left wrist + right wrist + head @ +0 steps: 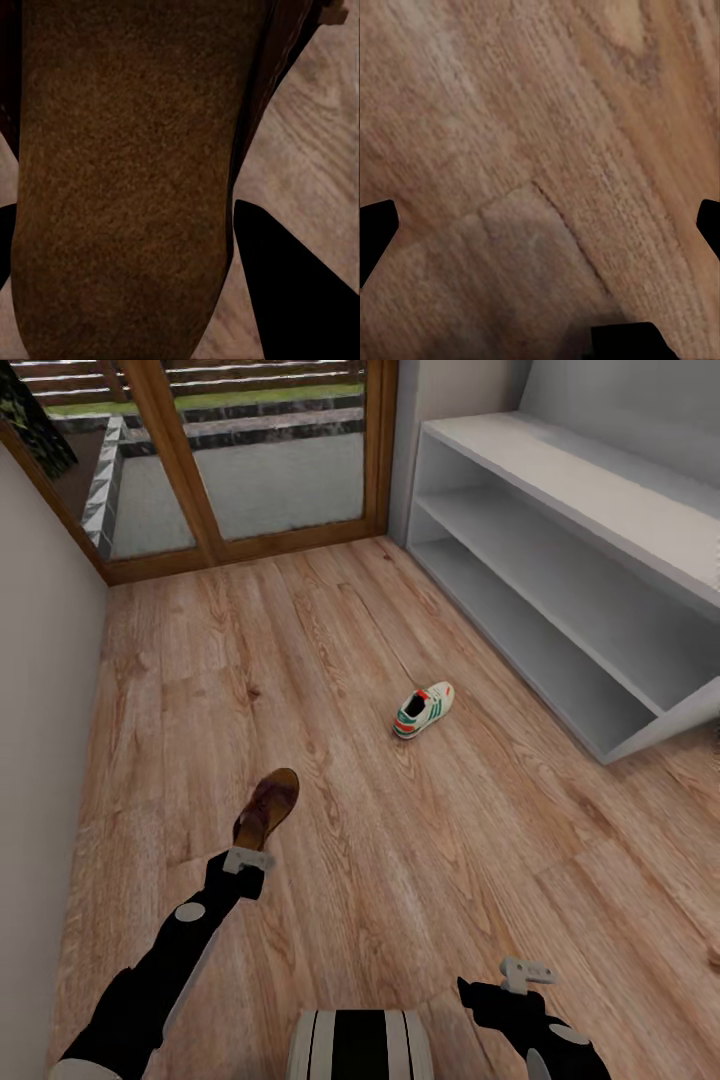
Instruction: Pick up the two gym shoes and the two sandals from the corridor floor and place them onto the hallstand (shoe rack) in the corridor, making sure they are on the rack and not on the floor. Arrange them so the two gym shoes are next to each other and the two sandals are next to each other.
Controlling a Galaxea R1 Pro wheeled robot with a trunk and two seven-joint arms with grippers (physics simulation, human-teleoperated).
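Head view: my left gripper (247, 860) sits at the heel of a sandal (267, 807) on the corridor floor (330, 660); grip unclear here. One gym shoe (423, 710) lies mid-floor, open planks around it, hallstand (560, 550) at right with both tiers bare.

Left wrist view: tan footbed between the dark fingers (289, 292), clamped on it.

Right wrist view: right gripper (540, 225) spread over planks.
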